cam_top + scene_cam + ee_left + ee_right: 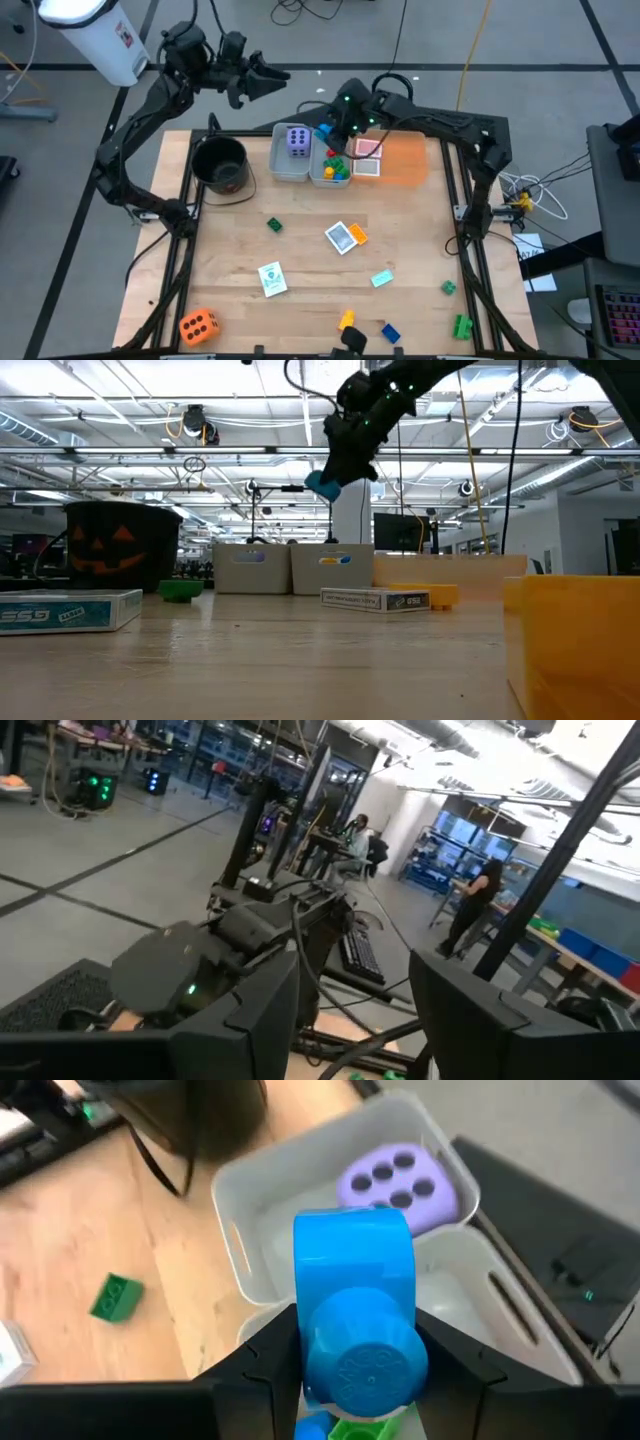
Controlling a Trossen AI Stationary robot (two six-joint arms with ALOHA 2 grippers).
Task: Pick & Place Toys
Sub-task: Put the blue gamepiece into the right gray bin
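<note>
Blue brick point(355, 1310): hanging pinched between the two dark fingers of the right gripper point(332, 130), clear of the table, studs pointing toward the wrist camera. Carrying raised lettering on the near stud, too blurred to read.

Sitting directly beneath that gripper: two grey bins side by side and touching. Holding the purple die point(400, 1180) in the first bin point(290, 172), six-dot face up, just beyond the held brick. Holding a small heap of yellow, green and red bricks point(337, 168) in the second bin point(330, 180), right under the fingers.

Lying just beside the gripper, on the side away from the first bin: the flat orange tray point(408, 165) with two picture cards point(367, 152) on it. Standing past the bins on the other side: a black bucket point(120, 555) bearing an orange pumpkin face.

Lying well away from the gripper, toward the near edge of the table: more picture cards point(343, 237), a green brick point(274, 226) and the orange die point(198, 325). Showing pale print on a card box point(60, 610) in the low view, roughly "SSG", not clearly legible.

Waiting far from the bricks, raised past the table's far edge: the left gripper point(280, 76), fingers parted, grasping nothing.
</note>
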